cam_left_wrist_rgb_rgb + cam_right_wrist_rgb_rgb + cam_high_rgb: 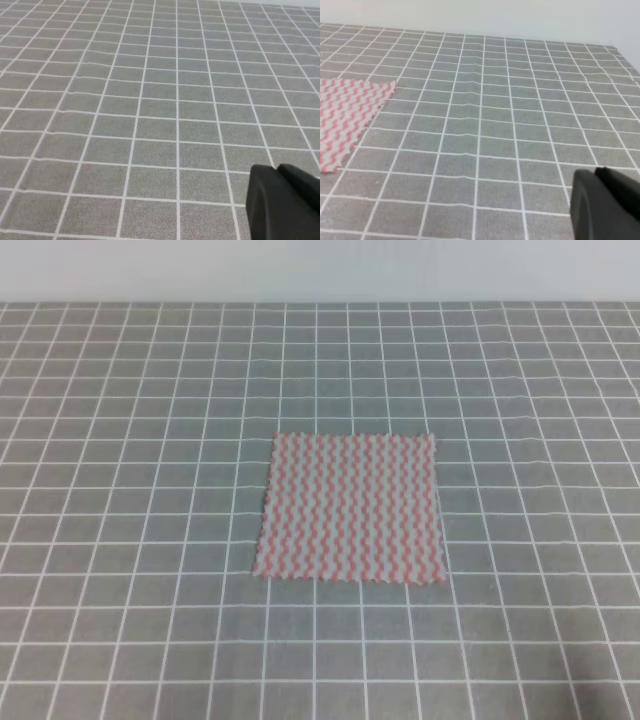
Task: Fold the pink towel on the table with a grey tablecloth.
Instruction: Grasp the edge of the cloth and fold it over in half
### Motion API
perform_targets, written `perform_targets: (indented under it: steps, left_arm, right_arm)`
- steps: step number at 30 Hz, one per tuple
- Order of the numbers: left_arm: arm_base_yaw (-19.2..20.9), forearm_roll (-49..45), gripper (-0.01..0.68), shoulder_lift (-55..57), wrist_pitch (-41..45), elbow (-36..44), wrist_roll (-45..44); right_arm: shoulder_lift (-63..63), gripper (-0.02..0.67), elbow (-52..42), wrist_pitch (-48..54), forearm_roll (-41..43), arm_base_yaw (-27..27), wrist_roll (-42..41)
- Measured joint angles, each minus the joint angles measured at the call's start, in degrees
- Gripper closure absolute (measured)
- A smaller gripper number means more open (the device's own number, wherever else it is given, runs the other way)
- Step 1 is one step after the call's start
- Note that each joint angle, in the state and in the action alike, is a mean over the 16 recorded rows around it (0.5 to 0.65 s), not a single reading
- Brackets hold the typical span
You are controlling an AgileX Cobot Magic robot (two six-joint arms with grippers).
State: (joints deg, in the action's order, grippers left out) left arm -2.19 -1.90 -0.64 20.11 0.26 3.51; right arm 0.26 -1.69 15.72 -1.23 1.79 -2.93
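Observation:
The pink towel [350, 506] lies flat and spread open in the middle of the table with a grey tablecloth [140, 490], its wavy pink-and-white stripes running front to back. Its right corner also shows at the left edge of the right wrist view, pink towel [345, 115]. Neither arm appears in the exterior high view. Only a black part of my left gripper [282, 205] shows at the lower right of the left wrist view, over bare cloth. A like black part of my right gripper [605, 202] sits low right, well to the right of the towel. Their jaws are hidden.
The grid cloth runs to a pale wall [320, 270] at the back. The table's far right corner [615, 50] shows in the right wrist view. A few low wrinkles [480, 95] cross the cloth right of the towel.

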Motion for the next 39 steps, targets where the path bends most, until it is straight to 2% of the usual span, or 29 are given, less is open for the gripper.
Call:
perform_targets:
  steps: [39]
  left_arm:
    - [-0.02,-0.01,0.673,-0.93,-0.43,0.63,0.04]
  right_arm:
    - [-0.09,0.666,0.99,0.64,-0.05,0.00,0.02]
